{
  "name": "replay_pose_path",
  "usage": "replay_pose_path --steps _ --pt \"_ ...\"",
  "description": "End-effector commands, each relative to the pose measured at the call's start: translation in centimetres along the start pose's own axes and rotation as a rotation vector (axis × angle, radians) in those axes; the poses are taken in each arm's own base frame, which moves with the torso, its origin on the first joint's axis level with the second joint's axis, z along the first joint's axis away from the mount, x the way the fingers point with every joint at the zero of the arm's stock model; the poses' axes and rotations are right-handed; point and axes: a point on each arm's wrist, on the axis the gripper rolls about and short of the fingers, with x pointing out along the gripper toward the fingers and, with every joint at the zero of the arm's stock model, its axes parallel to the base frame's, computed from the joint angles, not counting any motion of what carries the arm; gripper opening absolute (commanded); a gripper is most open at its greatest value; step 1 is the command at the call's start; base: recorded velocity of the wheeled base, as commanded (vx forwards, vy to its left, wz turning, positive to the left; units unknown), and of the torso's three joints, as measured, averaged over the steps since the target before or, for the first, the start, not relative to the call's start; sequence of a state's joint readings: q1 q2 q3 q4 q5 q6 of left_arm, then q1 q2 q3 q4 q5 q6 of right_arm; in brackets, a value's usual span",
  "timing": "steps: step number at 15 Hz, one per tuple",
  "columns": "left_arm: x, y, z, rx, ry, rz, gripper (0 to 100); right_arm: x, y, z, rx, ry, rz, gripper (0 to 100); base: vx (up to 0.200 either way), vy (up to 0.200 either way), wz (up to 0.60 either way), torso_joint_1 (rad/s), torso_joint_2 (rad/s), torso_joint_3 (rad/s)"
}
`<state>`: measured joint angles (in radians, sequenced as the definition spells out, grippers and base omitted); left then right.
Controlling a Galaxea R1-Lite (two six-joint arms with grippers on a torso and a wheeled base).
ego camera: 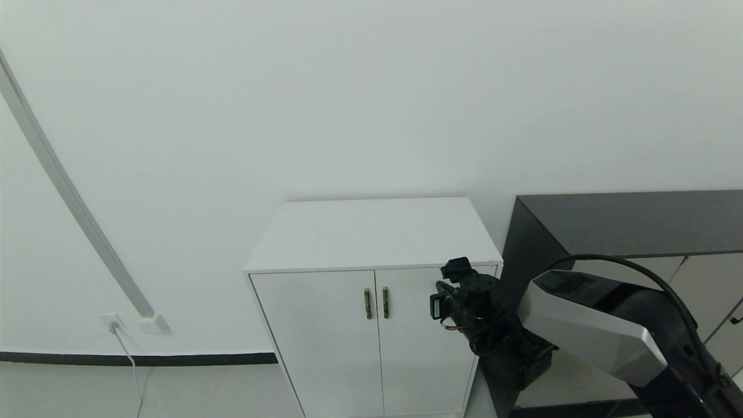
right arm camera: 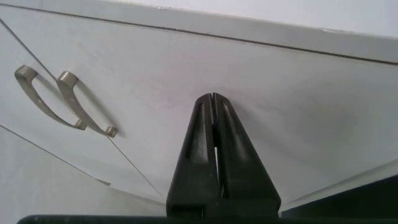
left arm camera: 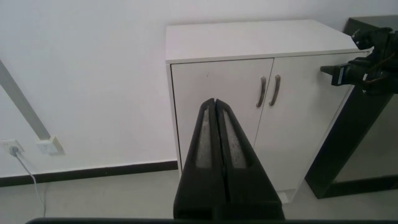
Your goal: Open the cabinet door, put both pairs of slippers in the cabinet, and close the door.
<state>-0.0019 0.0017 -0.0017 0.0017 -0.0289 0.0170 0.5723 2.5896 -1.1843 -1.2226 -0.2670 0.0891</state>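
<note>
1. Right gripper (right arm camera: 213, 99): fingers pressed together, holding nothing, close in front of the right-hand door (ego camera: 426, 342) of the white two-door wooden cabinet (ego camera: 371, 235).
2. Left gripper (left arm camera: 214, 102): fingers likewise clenched and empty, well back from the cabinet.
3. Brushed-metal bar handles (ego camera: 385, 302): long axis upright, at the closed doors' meeting edge, to the robot's left of the right fingers. The right arm is nearer.
</note>
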Motion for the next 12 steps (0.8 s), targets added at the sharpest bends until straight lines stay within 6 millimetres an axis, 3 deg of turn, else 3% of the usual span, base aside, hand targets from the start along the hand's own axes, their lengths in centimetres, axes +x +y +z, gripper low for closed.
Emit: replay_pose_path --steps 1,6,12 --pt "0.0 0.0 0.0 0.000 0.000 0.000 0 -1.1 -0.2 0.9 0.002 -0.006 0.000 0 0.000 0.000 0.00 0.000 0.00 0.000" --pt "0.0 0.0 0.0 0.000 0.000 0.000 0 -6.7 -2.1 2.8 0.009 -0.038 -0.015 0 0.000 0.000 0.00 0.000 0.00 0.000" --pt "0.0 0.0 0.0 0.000 0.000 0.000 0 -14.0 -7.9 3.6 0.010 0.013 -0.210 0 0.000 0.000 0.00 0.000 0.00 0.000"
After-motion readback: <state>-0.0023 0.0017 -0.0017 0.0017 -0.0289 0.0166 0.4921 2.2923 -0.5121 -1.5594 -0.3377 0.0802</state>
